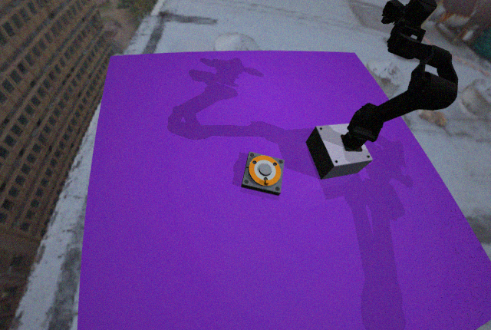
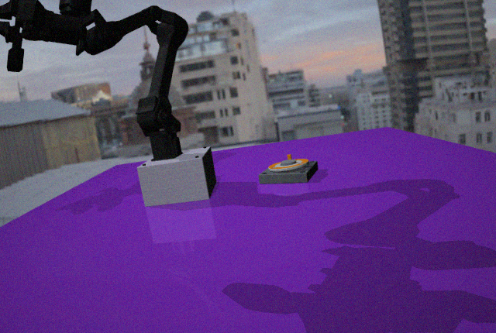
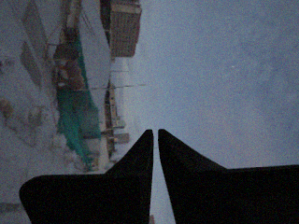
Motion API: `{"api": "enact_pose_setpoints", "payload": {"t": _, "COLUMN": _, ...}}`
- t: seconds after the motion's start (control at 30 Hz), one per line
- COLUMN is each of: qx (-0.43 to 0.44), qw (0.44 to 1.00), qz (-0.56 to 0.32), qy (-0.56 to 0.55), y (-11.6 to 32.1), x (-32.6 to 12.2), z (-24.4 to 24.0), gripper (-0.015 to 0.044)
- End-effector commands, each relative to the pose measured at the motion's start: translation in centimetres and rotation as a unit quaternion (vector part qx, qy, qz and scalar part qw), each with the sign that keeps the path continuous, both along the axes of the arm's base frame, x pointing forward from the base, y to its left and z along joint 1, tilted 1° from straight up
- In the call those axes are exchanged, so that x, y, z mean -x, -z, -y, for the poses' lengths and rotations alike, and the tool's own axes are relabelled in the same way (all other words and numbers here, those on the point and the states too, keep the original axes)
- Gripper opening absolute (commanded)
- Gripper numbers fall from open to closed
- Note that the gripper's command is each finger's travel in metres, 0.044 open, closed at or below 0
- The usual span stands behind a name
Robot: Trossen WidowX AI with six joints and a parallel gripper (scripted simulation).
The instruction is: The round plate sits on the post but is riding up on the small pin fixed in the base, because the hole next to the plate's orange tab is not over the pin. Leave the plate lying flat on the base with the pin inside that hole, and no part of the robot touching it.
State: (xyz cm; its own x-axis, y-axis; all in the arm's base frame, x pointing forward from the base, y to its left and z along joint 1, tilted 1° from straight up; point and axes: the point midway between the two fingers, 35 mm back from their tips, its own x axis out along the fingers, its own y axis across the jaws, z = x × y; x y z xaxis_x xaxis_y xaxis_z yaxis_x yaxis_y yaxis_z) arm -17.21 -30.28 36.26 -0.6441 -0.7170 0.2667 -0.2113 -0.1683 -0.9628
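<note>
Slim gripper raised high, round plate on its square base beside the robot's block

The round plate (image 1: pixel 253 173) (image 2: pixel 276 167) sits around the post (image 1: pixel 265 169) (image 2: pixel 287 162), above the square base (image 1: pixel 248 185) (image 2: pixel 282 178) on the purple tabletop (image 1: pixel 178 239) (image 2: pixel 160 281). In the exterior view the plate looks slightly tilted; whether the pin lies inside the hole by the tab cannot be told.

Nearest to the base stands the pale mounting block (image 1: pixel 323 133) (image 2: pixel 176 185), apart from it, the closest bulky thing at its side. The black arm (image 1: pixel 432 88) (image 2: pixel 163 65) rises from the block and bends away from the plate. Its gripper (image 1: pixel 412 9) (image 2: pixel 8 18) (image 3: pixel 154 134) is high up and well apart from the plate, closed to a narrow slit with nothing between the fingers. Dark arm shadows spread over the tabletop, one passing near the base. Beyond lie a weathered pale roof, a tall ribbed tower (image 2: pixel 432 21) and green netting (image 3: pixel 75 121).

The plate is a thin disc, its orange rim circling a white band, with small dark holes and an upright orange tab (image 1: pixel 265 182) (image 2: pixel 289 156). The post has a round grey top. The base is a dark grey slab with round marks at its corners. The block is boxy, with pale and dark faces; the tabletop is smooth and faintly reflective.
</note>
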Motion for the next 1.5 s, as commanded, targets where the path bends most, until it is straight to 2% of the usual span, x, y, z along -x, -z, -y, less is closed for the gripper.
{"api": "enact_pose_setpoints", "payload": {"t": 0.0, "qx": -0.023, "qw": 0.990, "qz": 0.074, "qy": -0.120, "y": 2.6, "x": -5.8, "z": 4.6, "gripper": 0.0000}}
{"api": "enact_pose_setpoints", "payload": {"t": 0.13, "qx": -0.044, "qw": 0.975, "qz": 0.119, "qy": -0.184, "y": 4.3, "x": -9.7, "z": 6.6, "gripper": 0.0000}}
{"api": "enact_pose_setpoints", "payload": {"t": 0.3, "qx": -0.095, "qw": 0.932, "qz": 0.202, "qy": -0.287, "y": 7.8, "x": -17.7, "z": 8.5, "gripper": 0.0000}}
{"api": "enact_pose_setpoints", "payload": {"t": 0.4, "qx": -0.116, "qw": 0.913, "qz": 0.229, "qy": -0.317, "y": 9.0, "x": -20.6, "z": 8.7, "gripper": 0.0000}}
{"api": "enact_pose_setpoints", "payload": {"t": 0.6, "qx": -0.200, "qw": 0.839, "qz": 0.308, "qy": -0.402, "y": 13.0, "x": -30.4, "z": 7.5, "gripper": 0.0000}}
{"api": "enact_pose_setpoints", "payload": {"t": 0.67, "qx": -0.213, "qw": 0.828, "qz": 0.317, "qy": -0.411, "y": 13.5, "x": -31.6, "z": 7.1, "gripper": 0.0000}}
{"api": "enact_pose_setpoints", "payload": {"t": 0.87, "qx": -0.312, "qw": 0.747, "qz": 0.371, "qy": -0.455, "y": 17.4, "x": -40.3, "z": 2.5, "gripper": 0.0000}}
{"api": "enact_pose_setpoints", "payload": {"t": 0.93, "qx": -0.326, "qw": 0.735, "qz": 0.378, "qy": -0.459, "y": 17.9, "x": -41.4, "z": 1.6, "gripper": 0.0000}}
{"api": "enact_pose_setpoints", "payload": {"t": 1.13, "qx": -0.431, "qw": 0.653, "qz": 0.410, "qy": -0.468, "y": 21.7, "x": -48.0, "z": -5.6, "gripper": 0.0000}}
{"api": "enact_pose_setpoints", "payload": {"t": 1.2, "qx": -0.446, "qw": 0.644, "qz": 0.412, "qy": -0.466, "y": 22.2, "x": -48.7, "z": -6.7, "gripper": 0.0000}}
{"api": "enact_pose_setpoints", "payload": {"t": 1.4, "qx": -0.552, "qw": 0.581, "qz": 0.409, "qy": -0.437, "y": 25.7, "x": -52.5, "z": -15.7, "gripper": 0.0000}}
{"api": "enact_pose_setpoints", "payload": {"t": 1.47, "qx": -0.566, "qw": 0.574, "qz": 0.406, "qy": -0.431, "y": 26.2, "x": -52.7, "z": -17.0, "gripper": 0.0000}}
